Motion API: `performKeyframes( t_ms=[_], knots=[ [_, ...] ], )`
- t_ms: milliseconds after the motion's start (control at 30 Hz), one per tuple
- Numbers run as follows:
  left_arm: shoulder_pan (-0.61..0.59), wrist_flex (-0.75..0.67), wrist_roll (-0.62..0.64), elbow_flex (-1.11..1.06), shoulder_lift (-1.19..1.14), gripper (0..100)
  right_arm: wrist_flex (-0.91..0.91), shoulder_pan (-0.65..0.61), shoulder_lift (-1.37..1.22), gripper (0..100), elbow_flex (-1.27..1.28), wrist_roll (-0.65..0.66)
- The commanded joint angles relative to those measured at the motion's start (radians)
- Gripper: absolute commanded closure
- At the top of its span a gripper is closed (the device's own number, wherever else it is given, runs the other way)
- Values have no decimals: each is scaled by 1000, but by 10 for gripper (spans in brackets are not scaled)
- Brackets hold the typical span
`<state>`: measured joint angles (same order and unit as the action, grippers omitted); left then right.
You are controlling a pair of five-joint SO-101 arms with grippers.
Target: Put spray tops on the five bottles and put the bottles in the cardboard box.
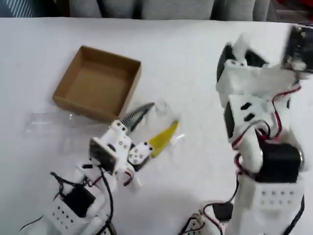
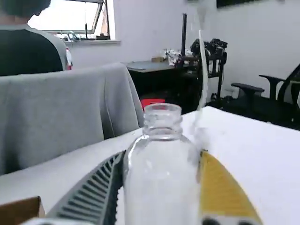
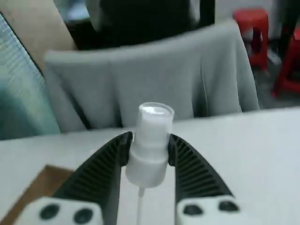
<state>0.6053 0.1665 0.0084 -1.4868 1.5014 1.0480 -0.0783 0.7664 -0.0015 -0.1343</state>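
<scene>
My left gripper point(image 1: 164, 113) is shut on an upright clear bottle point(image 1: 159, 110), just off the near right corner of the cardboard box point(image 1: 98, 81). In the left wrist view the bottle point(image 2: 161, 178) stands uncapped between the grey finger point(image 2: 93, 192) and the yellow finger point(image 2: 225, 192). My right gripper point(image 3: 150, 137) is shut on a white spray top point(image 3: 150, 140), whose thin tube point(image 3: 139, 206) hangs down. That tube point(image 2: 202, 70) comes down from above, beside the bottle's open neck point(image 2: 161, 119). In the high view the right gripper point(image 1: 240, 54) is raised at the back right.
The brown box is open and shows nothing inside. Clear plastic point(image 1: 49, 120) lies on the white table point(image 1: 186, 63) on the near side of the box. The right arm's bulky body point(image 1: 264, 161) fills the near right. Grey chair backs point(image 2: 56, 112) line the far edge.
</scene>
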Motion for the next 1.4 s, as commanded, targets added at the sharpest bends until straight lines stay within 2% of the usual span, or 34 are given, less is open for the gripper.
performKeyframes(
  t_ms=[0, 133, 267, 433, 467, 600, 667, 833, 967, 1233, 1367],
  knots=[
    [42, -43, 3, -46, 15, 977, -202, -91, 27, 981, -6, 12],
    [41, -43, 3, -110, 16, 977, -321, -209, 25, 981, -8, 14],
    [-7, -41, 3, -135, 16, 977, -338, -300, 21, 981, -3, 34],
    [-71, -41, 3, -138, 16, 977, -397, -404, 51, 981, 184, 361],
    [-79, -41, 3, -140, 16, 977, -444, -409, 65, 981, 233, 382],
    [-96, -41, 3, -152, 15, 977, -677, -407, 104, 982, 371, 358],
    [-96, -41, 3, -163, 16, 977, -717, -409, 105, 982, 390, 361],
    [-96, -37, -9, -167, 13, 977, -654, -415, 113, 982, 390, 361],
    [-88, 17, -127, -166, 13, 977, -544, -415, 125, 982, 390, 359],
    [-91, 18, -129, -166, 12, 977, -387, -417, 234, 982, 396, 358],
    [-90, 21, -129, -167, 12, 977, -346, -417, 255, 982, 390, 261]
  ],
)
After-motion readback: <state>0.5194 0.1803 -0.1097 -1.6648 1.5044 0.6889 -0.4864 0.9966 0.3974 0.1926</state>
